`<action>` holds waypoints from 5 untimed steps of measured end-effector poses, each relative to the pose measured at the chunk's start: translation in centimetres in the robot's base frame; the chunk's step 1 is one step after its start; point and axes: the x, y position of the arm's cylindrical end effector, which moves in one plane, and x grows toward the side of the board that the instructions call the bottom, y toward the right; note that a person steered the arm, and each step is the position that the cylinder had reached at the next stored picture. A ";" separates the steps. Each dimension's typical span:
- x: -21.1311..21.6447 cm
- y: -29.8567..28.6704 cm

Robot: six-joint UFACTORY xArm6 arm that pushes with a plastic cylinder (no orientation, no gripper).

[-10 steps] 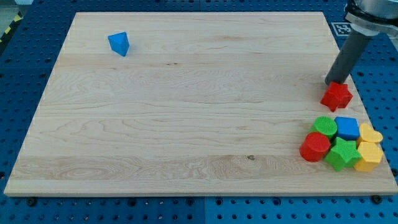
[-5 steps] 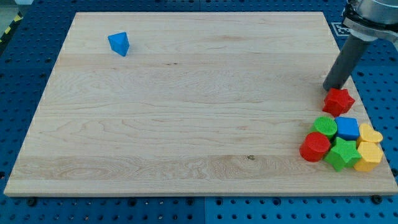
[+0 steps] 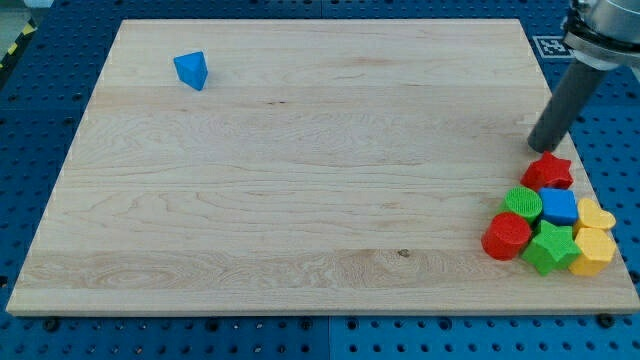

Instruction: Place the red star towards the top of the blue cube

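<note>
The red star [image 3: 549, 171] lies near the board's right edge, touching the top of the blue cube [image 3: 559, 207]. My tip [image 3: 539, 148] rests just above and left of the star, touching or nearly touching it. The blue cube sits in a cluster of blocks at the lower right.
Around the blue cube are a green round block [image 3: 521, 203], a red cylinder [image 3: 506, 237], a green star [image 3: 551, 247] and two yellow blocks [image 3: 596, 213] [image 3: 592, 250]. A blue triangular block [image 3: 191, 70] lies at the upper left. The wooden board [image 3: 300, 170] ends just right of the cluster.
The red star has slid down and a little right, from clear of the cluster to against the blue cube's top. My tip followed it down and right.
</note>
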 end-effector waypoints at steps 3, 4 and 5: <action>5.0 -0.3; 3.6 -2.8; 0.1 -8.1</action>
